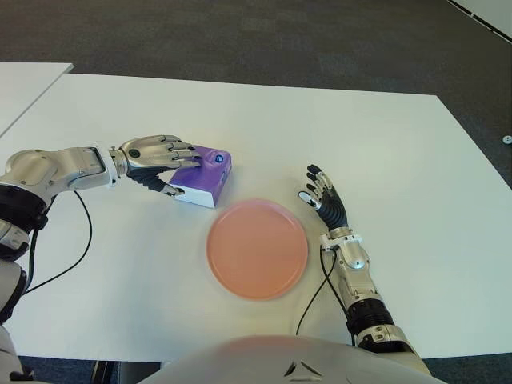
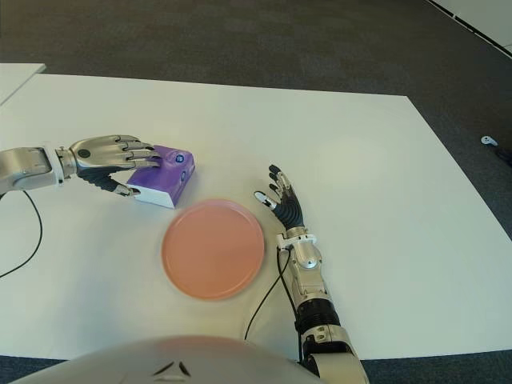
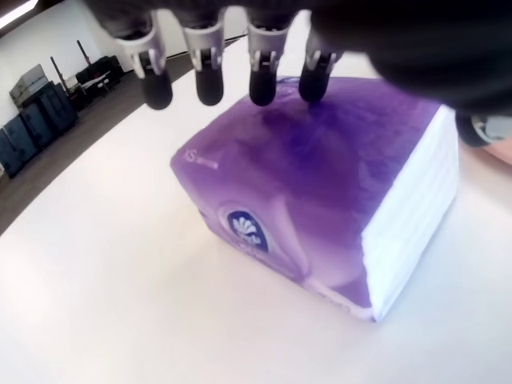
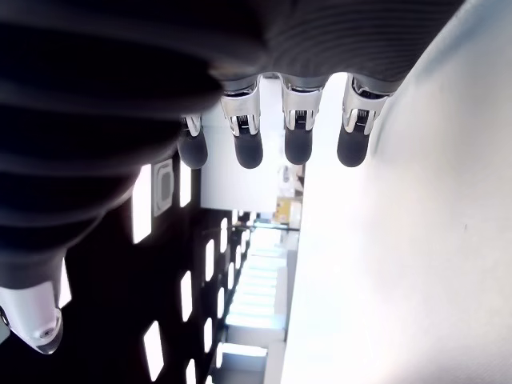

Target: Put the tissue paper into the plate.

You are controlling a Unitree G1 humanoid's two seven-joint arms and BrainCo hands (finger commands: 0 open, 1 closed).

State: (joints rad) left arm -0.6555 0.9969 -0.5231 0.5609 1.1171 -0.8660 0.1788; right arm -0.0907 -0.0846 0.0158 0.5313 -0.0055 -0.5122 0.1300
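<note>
White table (image 1: 384, 152) across most of the eye views, matte and evenly lit. Second white tabletop (image 1: 24, 84) at upper left of the frame, separated from the first by a narrow gap. Dark grey carpet (image 1: 240, 36) along the top edge, faint checker pattern visible. Small white object (image 1: 507, 139) on the carpet at right edge; type unclear. In the left wrist view, white wall (image 3: 56, 40) at upper left, dark cases (image 3: 28, 128) stacked below it on dark floor.
</note>
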